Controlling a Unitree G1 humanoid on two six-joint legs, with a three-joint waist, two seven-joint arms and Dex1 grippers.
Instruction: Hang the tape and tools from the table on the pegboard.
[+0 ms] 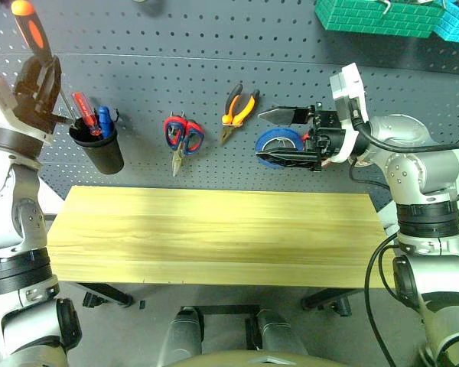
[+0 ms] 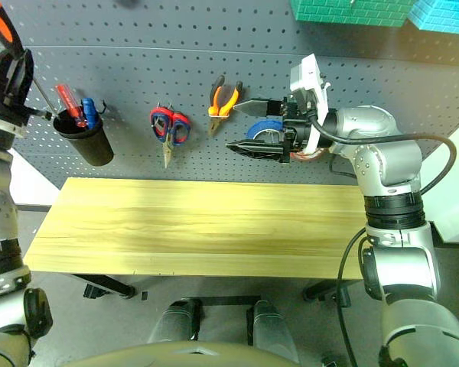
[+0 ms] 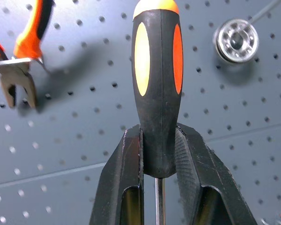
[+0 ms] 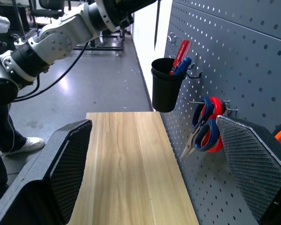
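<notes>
Dark grey pegboard [image 1: 214, 69] across the whole top of the left eye view, pale wooden surface [image 1: 214, 237] below it in the middle. At upper left, left hand [image 1: 37, 90] clamped shut on the black-and-orange screwdriver [image 1: 30, 30], handle up at the frame's top edge, thin shaft slanting down toward the black cup [image 1: 99, 149] hung on the board. Inside the cup, a red screwdriver [image 1: 84, 111] and a blue screwdriver [image 1: 105, 121]. Right of the cup, red-and-blue scissors [image 1: 182, 138] on a hook, points down. Further right, orange-and-black pliers [image 1: 237, 111] hanging on the board. At centre right, right hand [image 1: 279, 138] spread wide, fingers pointing toward frame left, holding nothing, with a blue tape roll [image 1: 279, 141] on the board showing between its fingers. Green bin [image 1: 379, 17] and blue bin [image 1: 455, 23] at upper right.

Same layout in the right eye view, the whole scene sitting further left.

Left wrist view: screwdriver handle upright at centre, pinched at its lower end between the two black fingers [image 3: 124, 178], shaft running down between them; pliers at left edge against the board; a shiny round metal fitting [image 3: 236, 40] at upper right.

Right wrist view: two textured black pads [image 4: 246, 164] far apart at lower left and lower right, bare wood between them; scissors and cup on the board at right; a person's trouser leg and white shoe [image 4: 21, 145] at left edge.
</notes>
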